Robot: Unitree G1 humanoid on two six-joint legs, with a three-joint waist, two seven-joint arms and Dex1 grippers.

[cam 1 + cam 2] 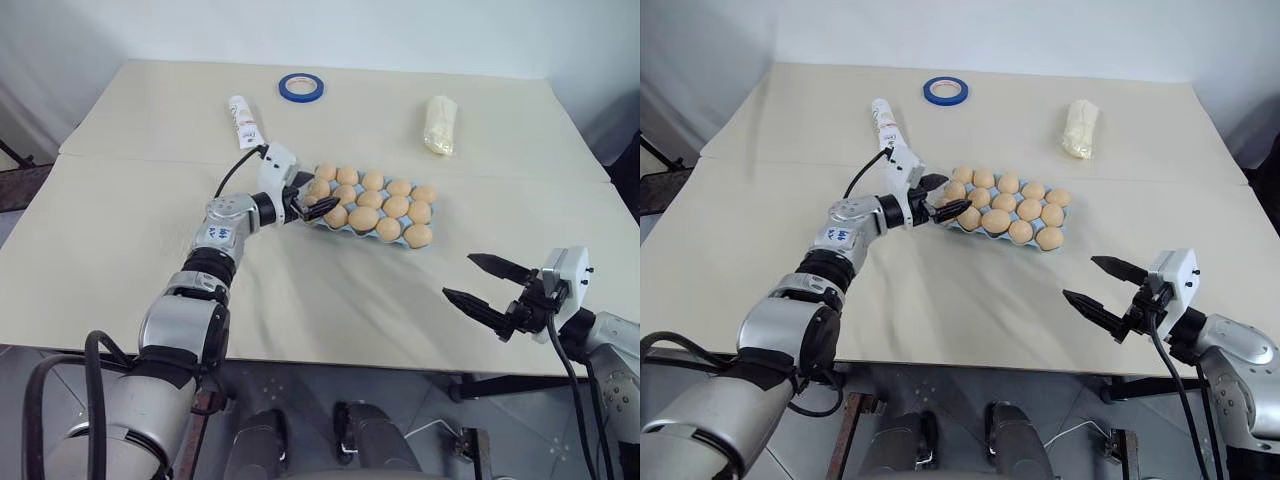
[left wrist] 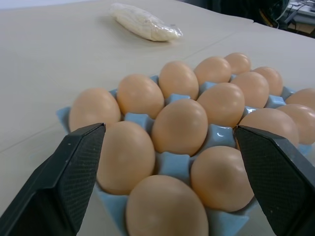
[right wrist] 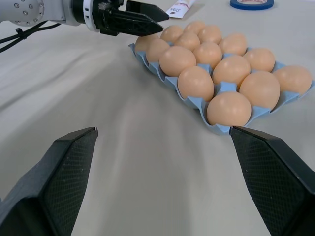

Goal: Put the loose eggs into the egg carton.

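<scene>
Black left end effector [image 1: 306, 202] wide open, empty

Head stereo pair is looking forward and down over the table [image 1: 120, 260], sharing nearly the whole tabletop. Left wrist camera is sitting very close to the egg carton [image 2: 172, 164], probably level. Right wrist camera is viewing the same carton from farther off.
</scene>
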